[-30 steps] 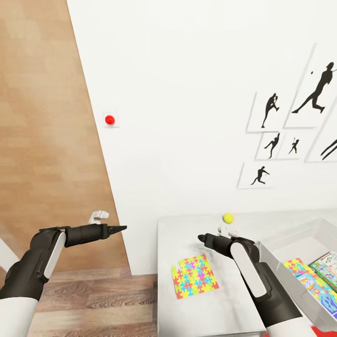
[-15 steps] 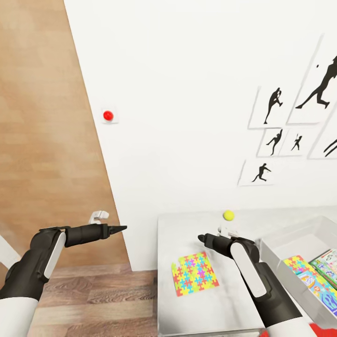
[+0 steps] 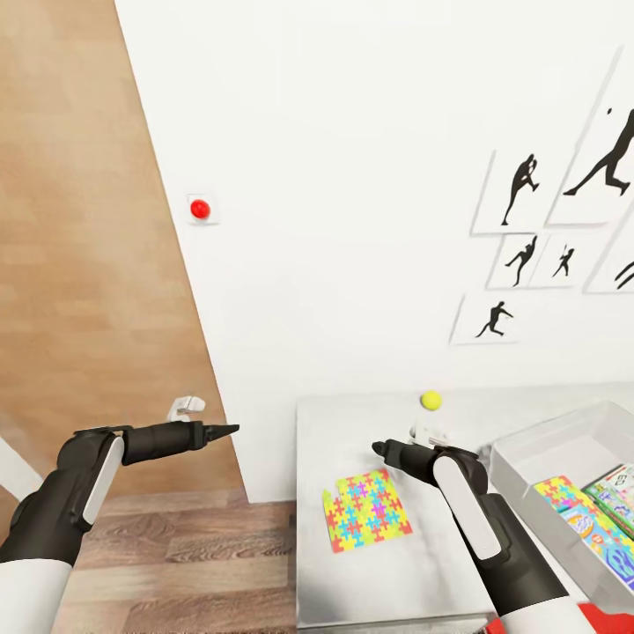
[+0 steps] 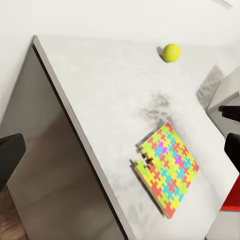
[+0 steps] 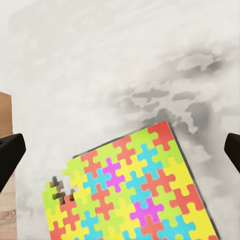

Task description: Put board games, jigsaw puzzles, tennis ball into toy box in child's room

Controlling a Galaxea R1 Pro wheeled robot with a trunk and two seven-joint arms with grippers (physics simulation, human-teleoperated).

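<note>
Jigsaw puzzle [image 3: 366, 511] flat on table [image 3: 387, 581], tennis ball [image 3: 431, 400] beyond, both grippers empty

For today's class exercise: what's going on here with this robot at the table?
The robot is tidying toys into the toy box. One jigsaw puzzle and printed board games already lie inside. On the table another jigsaw puzzle and the tennis ball remain. The right gripper hovers open above that puzzle; the left gripper holds nothing.
</note>
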